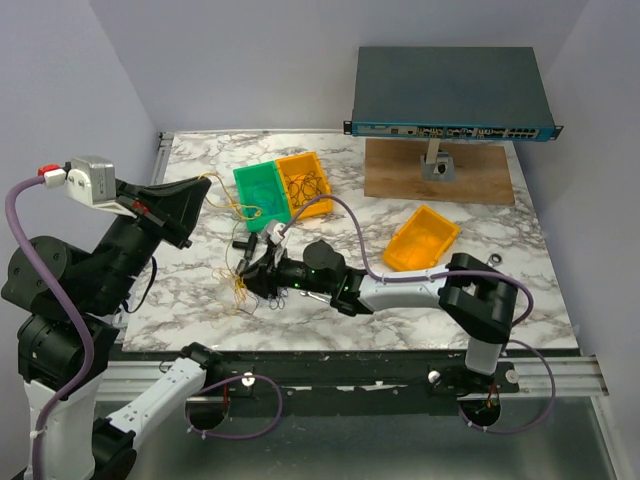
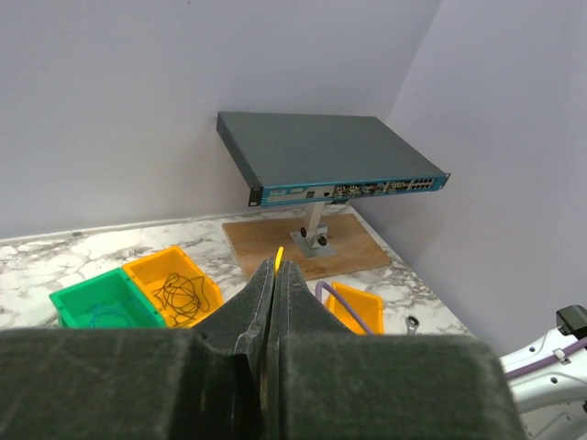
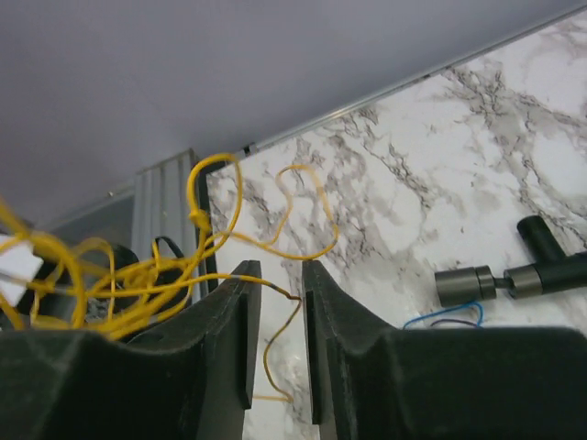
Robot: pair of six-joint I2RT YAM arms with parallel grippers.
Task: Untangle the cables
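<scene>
The right gripper (image 3: 277, 270) stands partly open astride a strand of the yellow cable (image 3: 195, 216), low over the tabletop (image 3: 514, 119). The left gripper (image 2: 277, 268), raised, is clamped shut on the yellow cable. This looks like the pulling-apart step; next, the right should close firmly and draw away gently.

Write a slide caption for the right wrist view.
Right gripper, jaws apart, straddles a yellow cable over the marble table; a black T-shaped tool lies nearby.
</scene>
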